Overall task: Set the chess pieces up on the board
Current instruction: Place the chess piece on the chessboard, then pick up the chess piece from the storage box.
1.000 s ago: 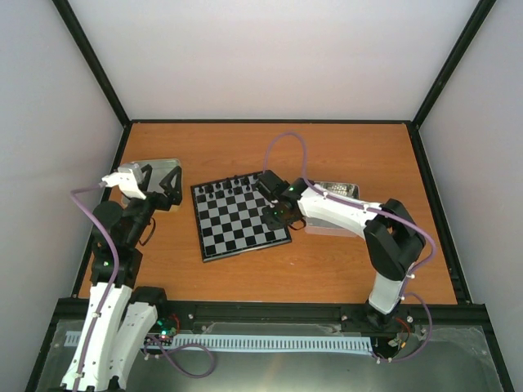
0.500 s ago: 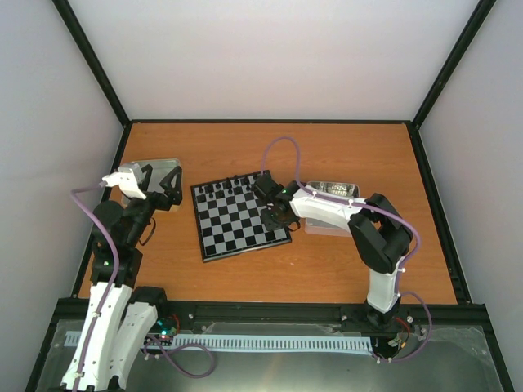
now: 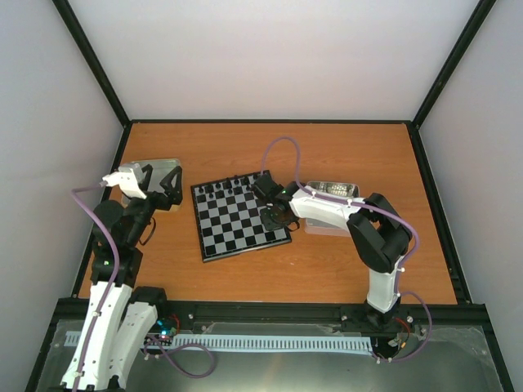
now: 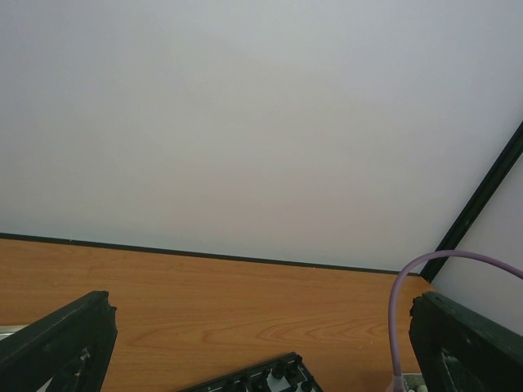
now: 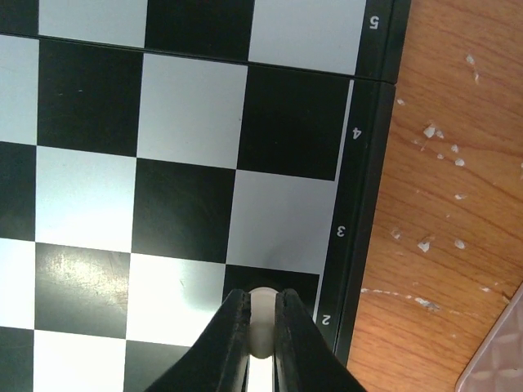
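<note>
My right gripper [image 5: 261,300] is shut on a small cream-white chess piece [image 5: 261,317], pinched between both fingertips. It hangs over a black square beside the "2" mark at the edge of the board [image 5: 188,106]; whether the piece touches the square I cannot tell. From the top view the right gripper [image 3: 274,214] is at the right edge of the board [image 3: 233,233]. Black pieces [image 3: 233,184] line the board's far row. My left gripper [image 3: 161,181] is open and empty, lifted left of the board, with a board corner [image 4: 265,380] low in its view.
A silver tray [image 3: 159,166] sits under the left gripper at the back left. A second tray [image 3: 333,191], holding small pieces, lies just right of the board behind the right forearm; its corner [image 5: 500,359] shows in the wrist view. White specks dot the wood [image 5: 433,131].
The right arm has folded in, its elbow swinging left, while its gripper stayed shut on the piece at the board's right edge. The left arm has not moved.
</note>
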